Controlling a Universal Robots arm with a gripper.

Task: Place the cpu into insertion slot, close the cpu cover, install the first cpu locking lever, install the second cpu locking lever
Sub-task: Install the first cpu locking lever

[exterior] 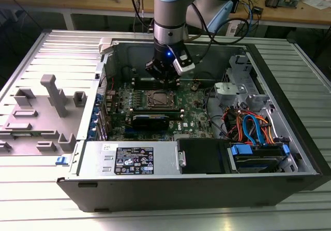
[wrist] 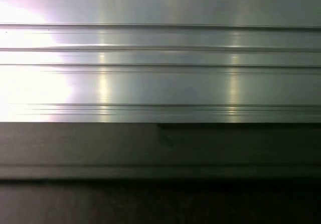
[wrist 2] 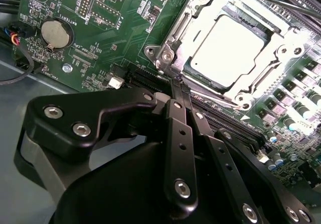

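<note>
1. With the cpu (wrist 2: 228,50) seated in the slot (wrist 2: 200,30), upper right of the second wrist view, cover (wrist 2: 281,38) down, lever step likely.
2. Gripper (wrist 2: 183,91): jaws pinched together, empty, just beside the socket; a sideways lever hook is needed.

The arm (exterior: 173,5) is pale blue-grey with silver bands and rounded joint housings, dark cables trailing beside it. A small blue light glows on its black wrist, next to a white block. The gripper (wrist 2: 176,86) is matte black: flat linkage bars and a rounded body, pinned with shiny silver screws
</note>
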